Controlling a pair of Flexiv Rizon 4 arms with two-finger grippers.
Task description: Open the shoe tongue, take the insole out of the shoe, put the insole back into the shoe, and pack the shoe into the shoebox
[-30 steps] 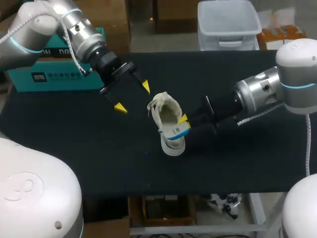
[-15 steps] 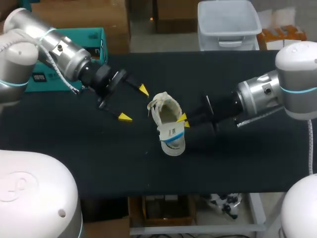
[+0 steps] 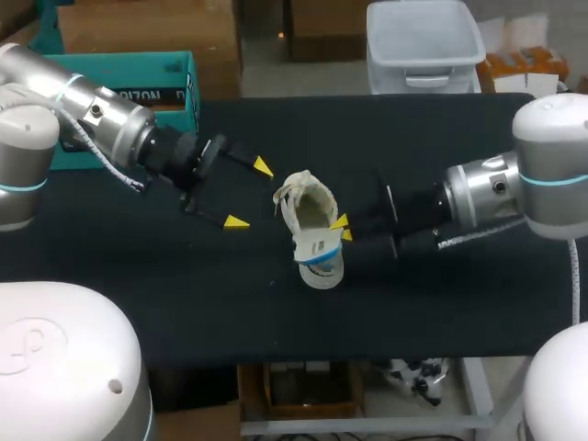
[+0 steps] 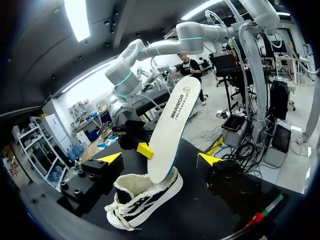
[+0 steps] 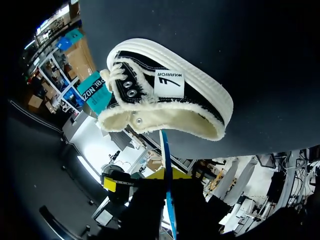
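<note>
The black desk (image 3: pixel 441 303) carries everything, with the left arm (image 3: pixel 101 129) and the right arm (image 3: pixel 487 193) coming in low from either side. The teal shoebox (image 3: pixel 138 83) sits behind the left jaws, well apart from them, at the desk's far corner. The shoe (image 3: pixel 308 207), a black canvas sneaker with cream trim, stands sole-down between the two sets of jaws: just ahead of the left ones and right against the right ones. The left jaws are spread wide and hold nothing. The right jaws are closed on the insole (image 4: pixel 172 130), pinching it by its side edge partway up. The insole rises tilted above the shoe's mouth, with its lower end not yet down inside the collar. It looks like a thin foam sheet, light and bendy, so it is likely to buckle or fold if pushed from far up. A pinch near the edge, close to the end being fed in, should steer it better. The shoe itself looks light and soft-walled with a stiffer rubber sole, and it will probably slide or tip on the desk when the insole drags against it. Bracing it at the heel or toe rubber with the free left jaws seems the safer hold, rather than the floppy canvas and loose laces.
</note>
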